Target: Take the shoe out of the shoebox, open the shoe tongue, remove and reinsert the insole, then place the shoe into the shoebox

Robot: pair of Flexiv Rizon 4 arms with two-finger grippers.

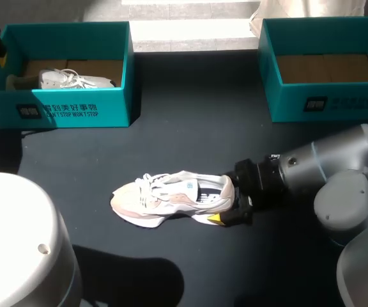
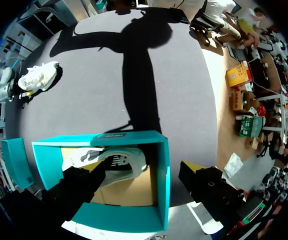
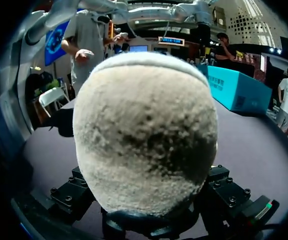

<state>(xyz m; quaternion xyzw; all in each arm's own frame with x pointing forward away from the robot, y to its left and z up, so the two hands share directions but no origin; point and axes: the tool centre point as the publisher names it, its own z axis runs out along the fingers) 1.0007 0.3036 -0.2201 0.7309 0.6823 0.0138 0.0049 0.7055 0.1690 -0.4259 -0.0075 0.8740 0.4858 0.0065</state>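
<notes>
Yellow-tipped, the right fingers (image 1: pixel 214 219) are clenched on the heel of the shoe (image 1: pixel 165 201), one on each side of it. The shoe lies on its sole near the middle of the dark bench (image 1: pixel 171 128), with its toe towards my left and its heel towards the right arm, which comes in low from the right. It is white and pale pink, with loose white laces. In the right wrist view its grey, rounded heel (image 3: pixel 144 130) looms between the black finger mounts.

The left fingers (image 2: pixel 79 185) are spread wide and hold nothing. One hangs above the left shoebox (image 1: pixel 75 112), clear of the second shoe (image 1: pixel 69 78) lying there. The other hangs outside the box wall (image 2: pixel 164 180). That second shoe (image 2: pixel 111 162) is white with dark markings and rests on the brown cardboard floor.

The right shoebox (image 1: pixel 324 102), also teal, stands at the far right of the bench, well apart from the shoe, showing only its cardboard bottom.
</notes>
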